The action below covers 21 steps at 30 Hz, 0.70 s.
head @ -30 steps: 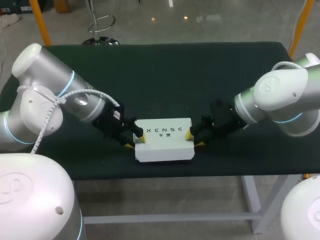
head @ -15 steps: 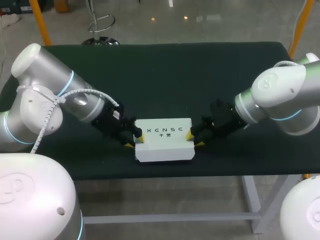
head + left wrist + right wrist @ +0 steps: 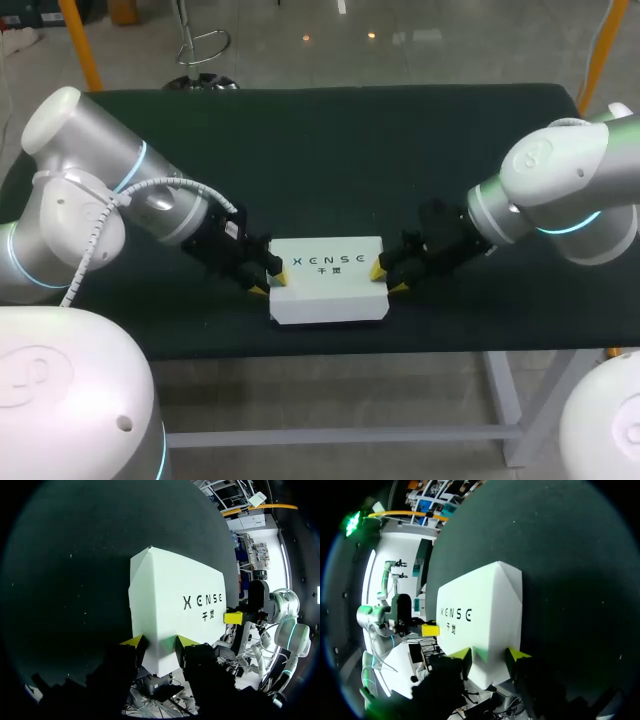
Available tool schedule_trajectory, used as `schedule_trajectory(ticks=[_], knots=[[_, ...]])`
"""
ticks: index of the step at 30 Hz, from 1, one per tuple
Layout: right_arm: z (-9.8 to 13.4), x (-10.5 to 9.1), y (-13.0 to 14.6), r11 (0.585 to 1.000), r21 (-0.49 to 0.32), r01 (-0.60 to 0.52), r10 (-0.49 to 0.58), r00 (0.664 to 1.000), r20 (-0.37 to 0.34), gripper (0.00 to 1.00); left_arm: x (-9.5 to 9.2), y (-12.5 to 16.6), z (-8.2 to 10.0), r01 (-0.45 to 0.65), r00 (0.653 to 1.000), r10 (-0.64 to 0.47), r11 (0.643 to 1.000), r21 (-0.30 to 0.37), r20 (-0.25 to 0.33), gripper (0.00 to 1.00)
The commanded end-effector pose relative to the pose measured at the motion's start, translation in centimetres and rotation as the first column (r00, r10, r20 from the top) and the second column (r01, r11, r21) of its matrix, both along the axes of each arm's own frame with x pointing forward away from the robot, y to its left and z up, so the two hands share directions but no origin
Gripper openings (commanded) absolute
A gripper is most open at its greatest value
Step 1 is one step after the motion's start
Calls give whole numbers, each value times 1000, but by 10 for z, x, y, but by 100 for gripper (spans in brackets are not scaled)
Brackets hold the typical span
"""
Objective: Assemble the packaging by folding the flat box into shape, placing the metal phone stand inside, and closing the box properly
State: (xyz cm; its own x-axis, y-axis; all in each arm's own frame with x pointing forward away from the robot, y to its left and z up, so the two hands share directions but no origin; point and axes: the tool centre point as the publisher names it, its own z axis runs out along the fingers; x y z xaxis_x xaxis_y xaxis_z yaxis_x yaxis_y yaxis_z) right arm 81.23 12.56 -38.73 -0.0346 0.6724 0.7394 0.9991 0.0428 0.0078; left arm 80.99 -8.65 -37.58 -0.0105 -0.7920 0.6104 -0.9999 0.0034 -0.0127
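Item one: my left gripper [image 3: 160, 642], fingers set a little apart and closed on the near end of the box [image 3: 175, 610]. In the left wrist view one yellow tip lay against the box's side face and the other on its printed top, with the box's edge filling the gap between them. Item two: my right gripper [image 3: 490, 655], in the same posture at the opposite end. One tip was on the top face and one on the side face, so it too pinched the box by its end edge. Item three: the box itself was white and folded into a shallow rectangular shape, with its lid face down flat and dark print across the top. It lay level on the table [image 3: 330, 150], at the middle of the table's width and close to the front edge. It was held between the two grippers, left end to the left one and right end to the right one. From the head view, one yellow tip of each gripper sat on top of the box near its end corners, and the other sat lower beside the end wall. Item four: my left arm [image 3: 150, 210] and right arm [image 3: 545, 195] came in low from their own sides, angled down toward the box. Item five: the table was covered in dark green cloth.
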Motion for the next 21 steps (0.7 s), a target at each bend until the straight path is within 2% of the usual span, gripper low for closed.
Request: schedule_trajectory(ticks=[1, 11, 21], knots=[[-1, 2, 8, 1000, 11, -9, 9, 1000, -7, 49, 1, -7, 0, 0, 1000, 0, 1000, 3, -4, 38], [2, 4, 10, 1000, -2, -15, 15, 999, -50, 49, 2, -7, 2, 1, 1000, 0, 1000, 21, -31, 45], [4, 5, 11, 1000, -17, -17, 16, 998, -65, 48, 3, -10, 5, 10, 998, -8, 999, 35, -56, 45]])
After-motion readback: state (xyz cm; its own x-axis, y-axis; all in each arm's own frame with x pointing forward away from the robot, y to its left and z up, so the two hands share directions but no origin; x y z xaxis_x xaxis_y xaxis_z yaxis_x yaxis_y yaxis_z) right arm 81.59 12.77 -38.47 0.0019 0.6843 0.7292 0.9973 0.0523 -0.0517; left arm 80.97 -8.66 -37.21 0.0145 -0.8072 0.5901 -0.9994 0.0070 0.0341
